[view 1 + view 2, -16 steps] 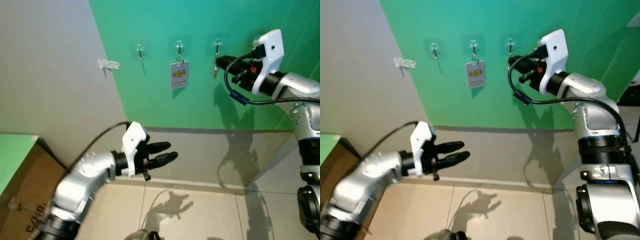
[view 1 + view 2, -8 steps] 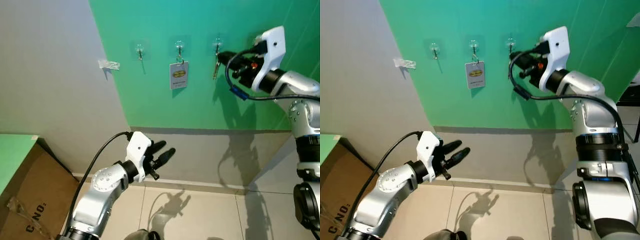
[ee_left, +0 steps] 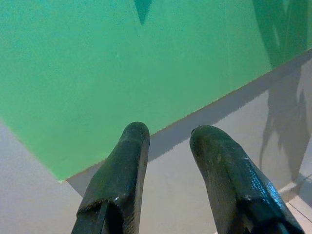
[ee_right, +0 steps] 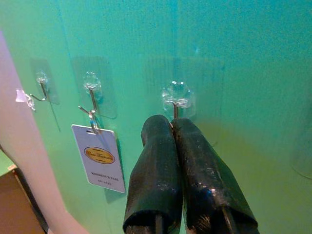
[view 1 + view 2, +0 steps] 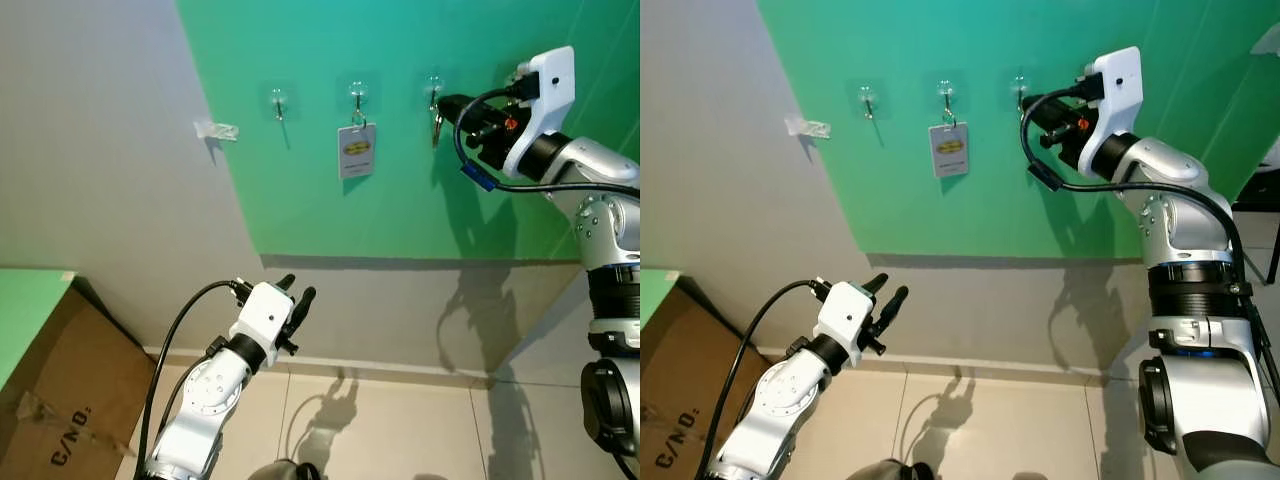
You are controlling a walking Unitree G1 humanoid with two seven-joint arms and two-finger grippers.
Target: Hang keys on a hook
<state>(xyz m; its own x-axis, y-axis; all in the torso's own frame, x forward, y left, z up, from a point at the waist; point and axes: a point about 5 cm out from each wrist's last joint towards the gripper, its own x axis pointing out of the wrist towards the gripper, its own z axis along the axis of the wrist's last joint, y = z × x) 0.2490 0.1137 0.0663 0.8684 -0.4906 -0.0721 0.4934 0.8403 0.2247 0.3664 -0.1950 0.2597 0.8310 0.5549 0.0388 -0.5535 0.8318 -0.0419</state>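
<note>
white tag (image 5: 358, 151) hangs beside keys (image 5: 437, 124) under right tool (image 5: 449, 103)

Head stereo pair: looks forward and slightly down from well back at the green wall (image 5: 400, 180), both eyes sharing its three clear hooks, the hanging tag (image 5: 357, 151) and both arms. Left wrist camera: low, faces along its own fingers (image 3: 122, 180) at the wall's lower green edge. Right wrist camera: very near the wall, faces the same hooks and tag, third hook (image 4: 176, 95) just beyond its fingertips.
</note>
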